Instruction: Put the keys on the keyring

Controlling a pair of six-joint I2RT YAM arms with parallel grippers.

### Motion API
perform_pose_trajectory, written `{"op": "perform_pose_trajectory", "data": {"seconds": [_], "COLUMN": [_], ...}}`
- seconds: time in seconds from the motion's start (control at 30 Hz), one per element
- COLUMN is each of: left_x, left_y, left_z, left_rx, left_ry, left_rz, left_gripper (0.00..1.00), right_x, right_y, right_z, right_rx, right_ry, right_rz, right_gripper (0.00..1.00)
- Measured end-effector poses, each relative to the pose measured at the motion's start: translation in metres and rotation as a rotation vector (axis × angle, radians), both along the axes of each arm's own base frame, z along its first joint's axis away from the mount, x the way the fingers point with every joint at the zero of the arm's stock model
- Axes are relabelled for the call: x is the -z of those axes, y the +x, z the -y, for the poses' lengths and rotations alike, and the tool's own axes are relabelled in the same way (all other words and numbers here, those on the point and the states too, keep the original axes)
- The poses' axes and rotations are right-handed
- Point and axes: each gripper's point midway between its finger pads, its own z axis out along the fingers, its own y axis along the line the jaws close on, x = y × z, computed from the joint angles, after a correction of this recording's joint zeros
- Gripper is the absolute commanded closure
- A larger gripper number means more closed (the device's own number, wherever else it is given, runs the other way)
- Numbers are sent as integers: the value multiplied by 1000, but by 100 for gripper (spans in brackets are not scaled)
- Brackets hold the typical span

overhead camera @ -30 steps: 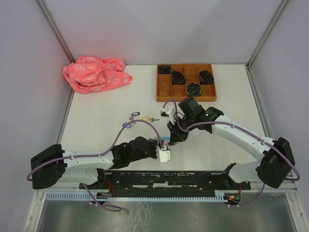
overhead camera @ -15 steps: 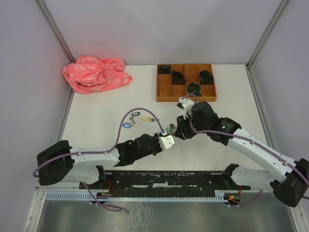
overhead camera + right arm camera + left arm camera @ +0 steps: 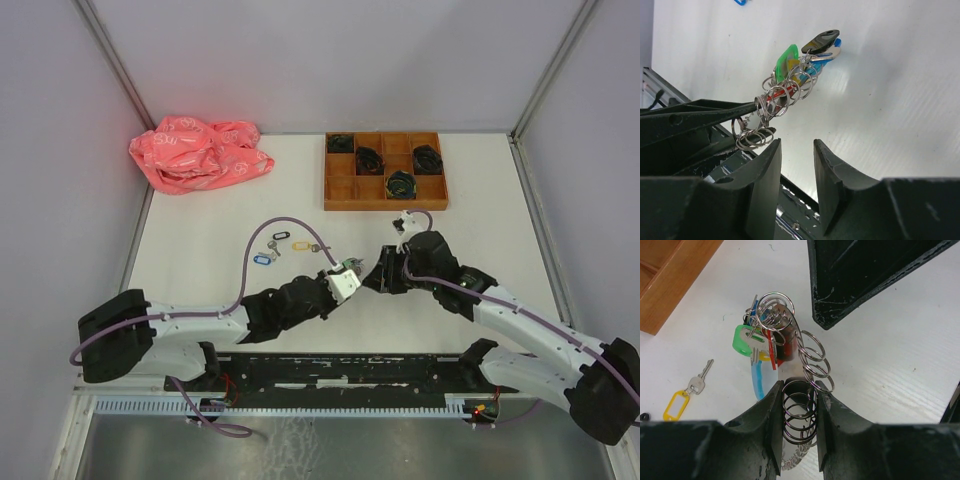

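The keyring [image 3: 790,355] is a bunch of silvery rings with green, red, blue and yellow tags and a light-blue curved section. My left gripper [image 3: 797,390] is shut on its rings and holds it above the table, mid-table in the top view [image 3: 348,270]. My right gripper [image 3: 796,145] is open and empty, just right of the keyring [image 3: 785,90], tips facing the left gripper [image 3: 378,277]. Loose keys lie left of the grippers: a blue-tagged key [image 3: 263,258], a yellow-tagged key [image 3: 300,245] that also shows in the left wrist view [image 3: 685,397], and another key [image 3: 275,238] whose tag colour I cannot tell.
A wooden compartment tray [image 3: 385,205] with black coiled bundles stands at the back right. A crumpled pink bag [image 3: 198,152] lies at the back left. Grey walls close in both sides.
My left gripper has turned almost in place with the keyring. My right arm has swung right and lowered, its gripper now facing the keyring from the right.
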Motion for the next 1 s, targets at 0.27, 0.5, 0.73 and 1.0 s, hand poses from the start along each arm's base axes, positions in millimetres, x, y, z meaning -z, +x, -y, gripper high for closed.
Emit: {"op": "perform_pose_trajectory", "data": {"seconds": [0.27,0.5,0.73,1.0], "left_x": [-2,-4,-6,-11], "left_y": [2,4,5,5], "left_z": [5,6,6,10], "left_rx": [-10,-26,-50,-57], "left_ry": [-11,-20,-45,-80], "left_rz": [-12,-16,-37,-48], "left_gripper": [97,97,97,97], "right_x": [-5,-13,-9,-7], "right_y": [3,5,5,9], "right_z": [-9,-14,-17,-22], "right_rx": [41,39,46,56], "right_ry": [138,187,215,252], "right_rz": [-8,-4,-10,-6], "right_gripper": [61,63,67,71]}}
